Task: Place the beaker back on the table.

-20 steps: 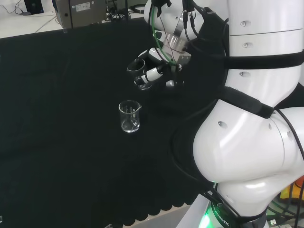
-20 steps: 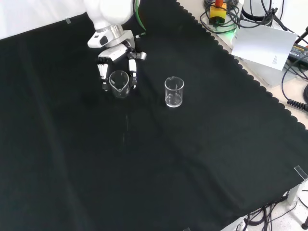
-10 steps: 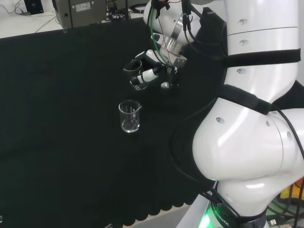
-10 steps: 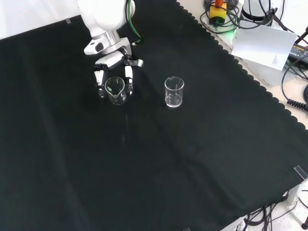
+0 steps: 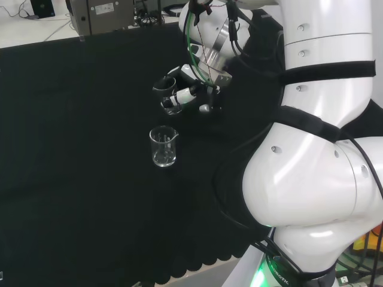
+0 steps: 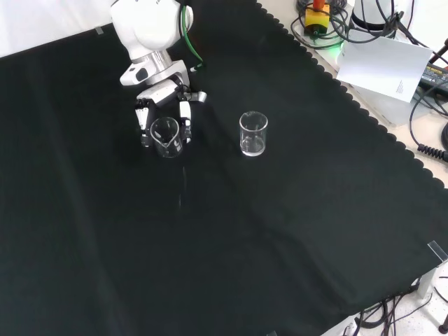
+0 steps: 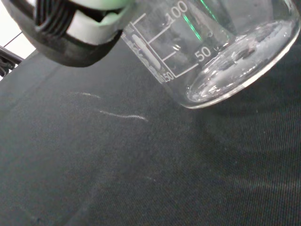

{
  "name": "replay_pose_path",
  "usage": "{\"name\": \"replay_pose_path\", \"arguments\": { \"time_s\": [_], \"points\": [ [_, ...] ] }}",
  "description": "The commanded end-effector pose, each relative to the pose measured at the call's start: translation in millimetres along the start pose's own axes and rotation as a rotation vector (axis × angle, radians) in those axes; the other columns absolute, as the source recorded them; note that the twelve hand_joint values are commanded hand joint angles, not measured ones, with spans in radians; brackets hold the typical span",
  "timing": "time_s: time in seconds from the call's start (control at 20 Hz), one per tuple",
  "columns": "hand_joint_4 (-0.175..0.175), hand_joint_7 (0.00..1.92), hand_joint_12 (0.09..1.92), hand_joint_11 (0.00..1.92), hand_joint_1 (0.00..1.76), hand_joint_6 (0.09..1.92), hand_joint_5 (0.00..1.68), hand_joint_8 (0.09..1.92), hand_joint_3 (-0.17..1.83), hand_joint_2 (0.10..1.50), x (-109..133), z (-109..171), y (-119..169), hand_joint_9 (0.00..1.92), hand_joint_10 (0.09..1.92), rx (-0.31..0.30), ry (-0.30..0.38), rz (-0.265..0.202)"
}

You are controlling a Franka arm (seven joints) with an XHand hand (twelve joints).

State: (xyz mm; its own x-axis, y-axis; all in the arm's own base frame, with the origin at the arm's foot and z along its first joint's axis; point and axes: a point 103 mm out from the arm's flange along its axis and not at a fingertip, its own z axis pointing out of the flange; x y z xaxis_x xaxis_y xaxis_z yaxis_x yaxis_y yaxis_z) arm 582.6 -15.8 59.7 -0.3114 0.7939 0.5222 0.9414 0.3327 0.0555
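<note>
Counter [image 6: 294, 231] under black cloth, scalloped edge at right in front view. White arm [image 5: 311, 179] fills right of head view. Hand [image 6: 164, 112] comes in from top of front view, fingers curled around held beaker [image 6: 166, 136], clear glass. Wrist view: held beaker [image 7: 221, 52] tilted, base lifted just above cloth, apart from it. Second beaker [image 6: 253, 133] stands upright on cloth, to right of hand in front view, well apart.

Clear glass beaker [image 6: 166, 136], tilted, just above the black cloth [image 6: 231, 231].
</note>
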Motion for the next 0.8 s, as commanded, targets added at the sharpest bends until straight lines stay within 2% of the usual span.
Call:
{"name": "replay_pose_path", "arguments": {
  "time_s": [0.05,0.15,0.2,0.25,0.3,0.4,0.5,0.65,0.8],
  "points": [
    [-0.092,1.51,0.62,1.40,1.31,0.43,1.29,0.24,-0.17,1.04,-1,4,-3,1.61,0.43,0.008,0.003,0.004],
    [-0.074,1.51,0.62,1.39,1.30,0.46,1.28,0.22,-0.17,1.04,-4,7,-6,1.59,0.42,0.015,0.009,0.006],
    [-0.052,1.51,0.61,1.38,1.30,0.49,1.27,0.21,-0.17,1.04,-5,8,-8,1.58,0.41,0.019,0.008,0.009],
    [-0.030,1.48,0.60,1.37,1.29,0.53,1.25,0.25,-0.17,1.05,-6,9,-10,1.55,0.38,0.027,0.005,0.009],
    [-0.014,1.40,0.61,1.39,1.28,0.63,1.19,0.39,-0.14,1.05,-7,10,-12,1.50,0.34,0.035,0.011,0.009],
    [-0.056,1.12,0.68,1.31,1.21,0.84,0.94,0.65,-0.16,1.03,-8,10,-16,1.37,0.28,0.066,0.021,0.009],
    [-0.072,0.86,0.85,1.09,1.14,0.91,0.70,0.76,-0.17,1.00,-9,11,-20,1.24,0.23,0.107,0.026,0.018],
    [-0.073,0.57,1.13,0.71,1.06,0.77,0.45,0.76,-0.17,0.97,-9,12,-28,1.01,0.22,0.158,0.019,0.037],
    [-0.077,0.46,1.25,0.54,1.01,0.61,0.39,0.75,-0.17,0.95,-4,9,-34,0.82,0.41,0.166,-0.013,0.044]
  ]
}}
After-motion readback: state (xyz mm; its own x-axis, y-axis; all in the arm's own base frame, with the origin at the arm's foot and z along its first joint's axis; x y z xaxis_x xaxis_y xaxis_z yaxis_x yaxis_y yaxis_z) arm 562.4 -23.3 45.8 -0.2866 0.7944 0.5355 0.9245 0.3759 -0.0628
